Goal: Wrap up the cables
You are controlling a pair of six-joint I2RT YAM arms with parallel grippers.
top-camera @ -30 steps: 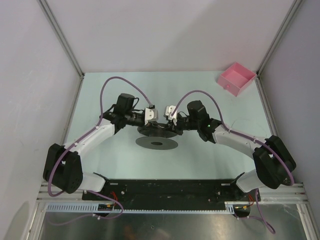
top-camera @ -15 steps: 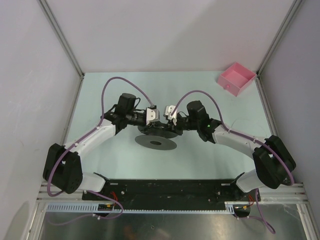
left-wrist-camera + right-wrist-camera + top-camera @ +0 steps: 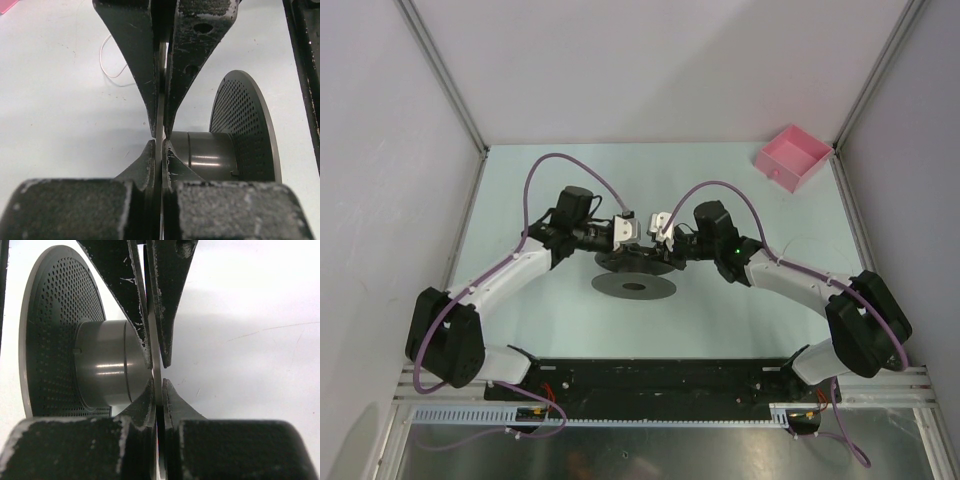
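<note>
Hardly anything has moved this past second: the left tool (image 3: 160,137) and right tool (image 3: 156,372) stay pinched shut on the spool's (image 3: 633,286) flange rim, while the wire (image 3: 102,56) lies loose on the table (image 3: 60,125), apparently not yet wound.

This looks like a robotics lab test cell: plain white panels (image 3: 660,70) framed by aluminium struts (image 3: 442,78) enclose a pale green table (image 3: 570,330), and the left arm (image 3: 505,272) and right arm (image 3: 795,283) stand bolted to a black base plate (image 3: 660,378) beside a slotted cable duct (image 3: 650,420).
</note>
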